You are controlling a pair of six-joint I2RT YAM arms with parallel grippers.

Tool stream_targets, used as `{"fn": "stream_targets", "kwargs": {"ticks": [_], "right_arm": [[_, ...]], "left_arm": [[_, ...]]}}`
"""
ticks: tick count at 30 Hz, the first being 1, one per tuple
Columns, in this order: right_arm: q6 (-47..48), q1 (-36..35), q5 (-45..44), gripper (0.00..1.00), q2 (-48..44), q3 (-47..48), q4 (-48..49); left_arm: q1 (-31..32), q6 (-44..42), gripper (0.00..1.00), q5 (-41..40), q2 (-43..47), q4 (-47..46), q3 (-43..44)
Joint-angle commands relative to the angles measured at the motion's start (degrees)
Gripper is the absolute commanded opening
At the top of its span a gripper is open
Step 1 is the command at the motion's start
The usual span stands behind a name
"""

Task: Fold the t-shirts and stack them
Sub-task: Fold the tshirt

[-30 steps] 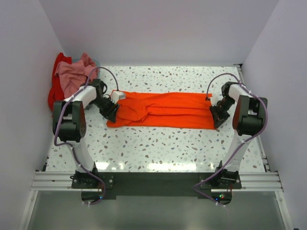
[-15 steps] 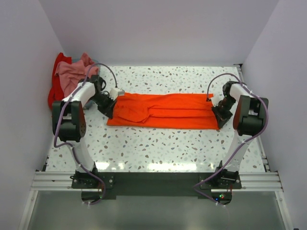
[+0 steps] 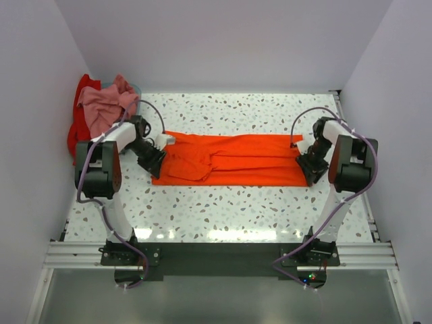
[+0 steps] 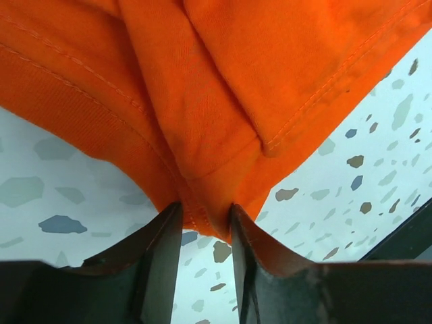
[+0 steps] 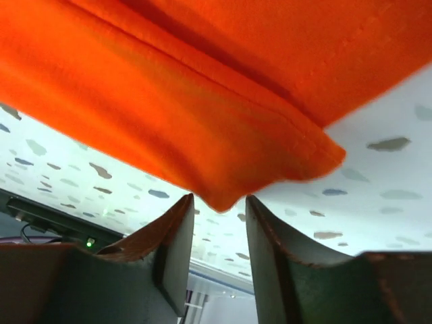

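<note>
Left tool [image 4: 206, 212] and right tool [image 5: 219, 202] stand parted, apparently released, each straddling the orange shirt [image 3: 236, 158] edge. Back out level; avoid dragging the fold.

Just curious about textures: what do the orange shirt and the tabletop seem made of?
The orange t-shirt looks like soft matte knit cotton, judging by stitched hems and limp folds. The table top resembles glossy speckled terrazzo, possibly laminate; it reflects light.

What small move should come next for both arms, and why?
Probably draw both back off the orange t-shirt: it lies as a long folded strip, and the left gripper and right gripper stand open at its ends.
</note>
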State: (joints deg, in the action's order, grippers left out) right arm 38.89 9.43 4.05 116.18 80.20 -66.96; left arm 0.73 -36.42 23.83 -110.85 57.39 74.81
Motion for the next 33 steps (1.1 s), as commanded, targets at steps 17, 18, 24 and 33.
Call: {"fn": "stream_targets", "kwargs": {"ticks": [17, 18, 24, 33], "right_arm": [[-34.62, -22.78, 29.95, 0.43, -16.34, 2.33, 22.63], [-37.29, -25.75, 30.39, 0.44, -15.55, 1.8, 28.4], [-54.7, -35.61, 29.53, 0.46, -9.77, 0.13, 45.92], [-70.0, -45.11, 26.01, 0.48, -0.43, 2.68, 53.42]], "left_arm": [[1.47, 13.39, 0.5, 13.7, 13.03, -9.21, -6.34], [1.55, 14.18, 0.51, 13.69, 12.76, -10.7, -6.86], [2.08, 18.67, 0.53, 12.12, 11.01, -16.85, -9.15], [2.08, 21.22, 0.52, 11.67, 7.05, -19.5, -9.32]]}}
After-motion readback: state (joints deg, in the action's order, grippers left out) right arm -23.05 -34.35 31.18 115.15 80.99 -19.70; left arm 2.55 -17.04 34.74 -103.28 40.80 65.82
